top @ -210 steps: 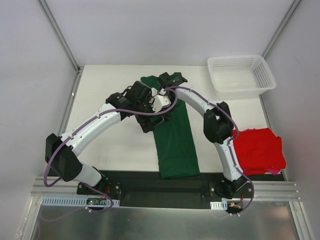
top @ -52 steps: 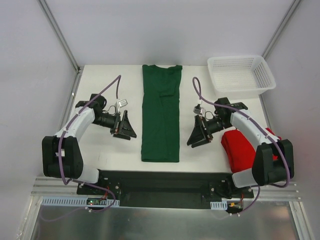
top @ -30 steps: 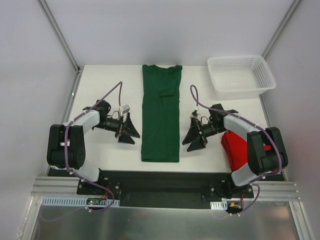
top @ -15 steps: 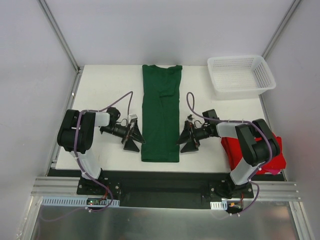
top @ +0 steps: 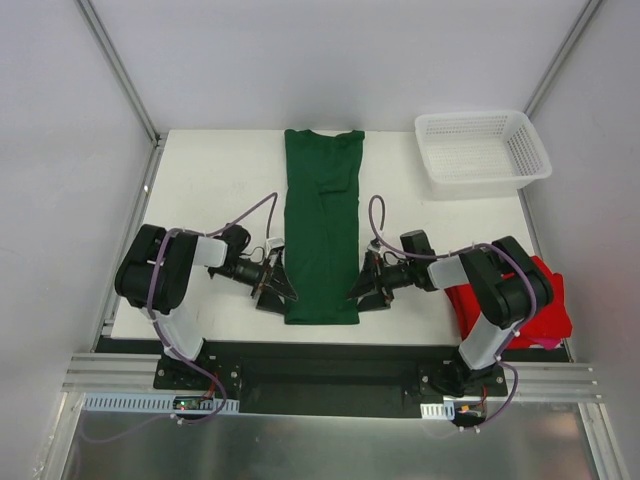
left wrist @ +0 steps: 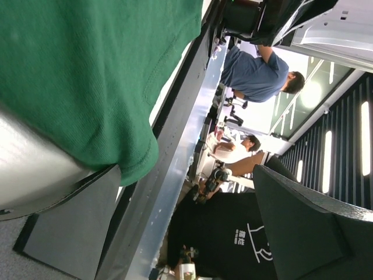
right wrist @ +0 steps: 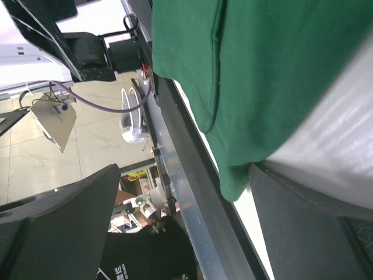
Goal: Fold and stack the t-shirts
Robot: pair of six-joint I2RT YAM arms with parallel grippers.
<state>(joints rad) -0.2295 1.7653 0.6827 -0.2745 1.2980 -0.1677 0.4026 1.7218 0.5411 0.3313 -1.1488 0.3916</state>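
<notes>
The dark green t-shirt point(top: 320, 230) lies as a long narrow strip down the middle of the table, collar end far, hem near. My left gripper point(top: 276, 289) lies low at its near left corner and my right gripper point(top: 364, 288) at its near right corner. Both are open and hold nothing. In the left wrist view the green cloth point(left wrist: 76, 70) ends right at one finger point(left wrist: 70, 227) of the open gripper point(left wrist: 186, 227). The right wrist view mirrors it: the green corner point(right wrist: 274, 70) touches one finger point(right wrist: 309, 233) of the gripper point(right wrist: 180, 227). The red t-shirt point(top: 552, 312) sits bunched at the right edge, partly behind my right arm.
A white mesh basket point(top: 485, 176) stands at the far right corner of the white table point(top: 210, 180). A black base strip point(top: 320, 365) and metal rail run along the near edge, just below the green hem. Grey walls enclose the table.
Both grippers have moved inward and toward the near edge, from beside the green shirt's middle to its two near corners. The shirt lies as before.
</notes>
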